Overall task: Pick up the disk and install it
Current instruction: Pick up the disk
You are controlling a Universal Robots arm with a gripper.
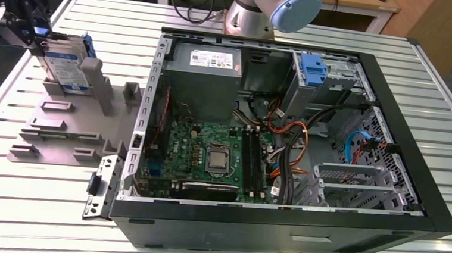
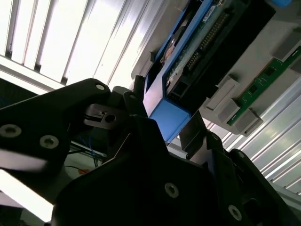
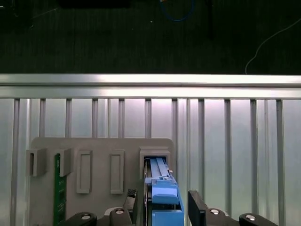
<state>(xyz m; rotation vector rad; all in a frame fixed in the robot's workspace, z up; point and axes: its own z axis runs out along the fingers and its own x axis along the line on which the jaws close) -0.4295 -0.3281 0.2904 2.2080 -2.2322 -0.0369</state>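
The disk (image 1: pixel 65 67) stands on edge in a slot of the grey holder (image 1: pixel 58 133), at the exterior view's left, outside the computer case. Its silver face, white-and-blue label and blue carrier frame show there. My gripper (image 1: pixel 30 26) hangs over its top end. In the first wrist view the blue end of the disk (image 3: pixel 162 188) lies between my fingers, and the gripper (image 3: pixel 164 207) stands open with a narrow gap on one side. The second wrist view shows the disk (image 2: pixel 197 42) from its circuit-board side, the gripper (image 2: pixel 164 113) astride its blue end.
The open computer case (image 1: pixel 437 177) lies flat at the exterior view's right. It contains a grey power-supply box (image 1: pixel 207 59), a motherboard (image 1: pixel 216 155) and a metal drive bay with a blue latch (image 1: pixel 313 70). A green memory stick (image 3: pixel 58 193) sits in another holder slot. The table (image 1: pixel 13 207) is ribbed metal.
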